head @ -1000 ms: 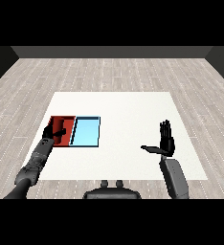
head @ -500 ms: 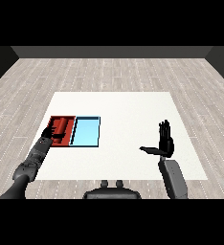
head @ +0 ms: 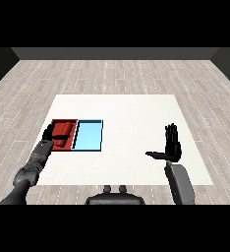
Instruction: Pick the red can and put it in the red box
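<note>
The red can (head: 63,130) lies inside the red tray (head: 66,121) at the table's left. My left hand (head: 49,133) rests at the tray's left edge beside the can. Its fingers are relaxed and its thumb reaches out across the middle of the can, not curled round it. The hand partly hides the tray's left wall. Far to the right, my right hand (head: 172,146) is held up over the table with straight fingers and the thumb spread to the left, holding nothing.
The light blue tray (head: 88,136) lies directly right of the red tray, touching it. The white table (head: 131,118) stretches between the trays and my right hand. Wooden floor surrounds the table.
My left hand has stayed at the red tray's left edge, leaving the can in the tray. The right hand has barely moved.
</note>
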